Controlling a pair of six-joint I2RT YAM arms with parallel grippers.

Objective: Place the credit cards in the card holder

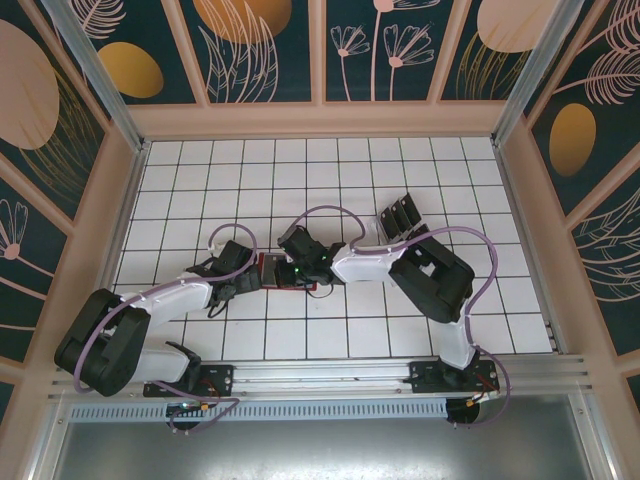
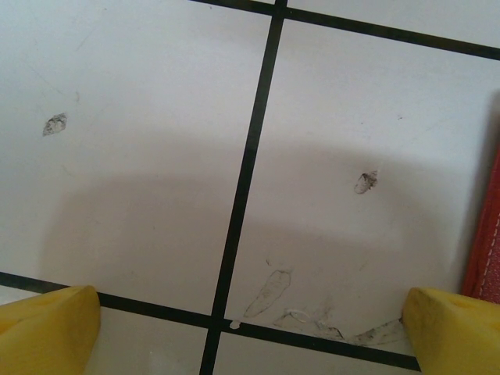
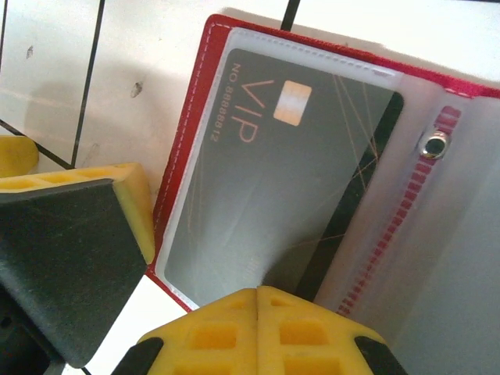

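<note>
Right wrist view, bottom edge: the right gripper (image 3: 258, 301) has its fingertips pressed together at the near edge of a credit card (image 3: 273, 180). The card lies mid-frame, mostly inside the clear sleeve of the card holder (image 3: 186, 156). The left gripper (image 2: 250, 328) gapes wide beside the holder. The insertion looks nearly done; next calls for nudging the card fully home.

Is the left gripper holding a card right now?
No: the left gripper is open, its yellow fingers wide apart over bare tile, nothing between them.
</note>
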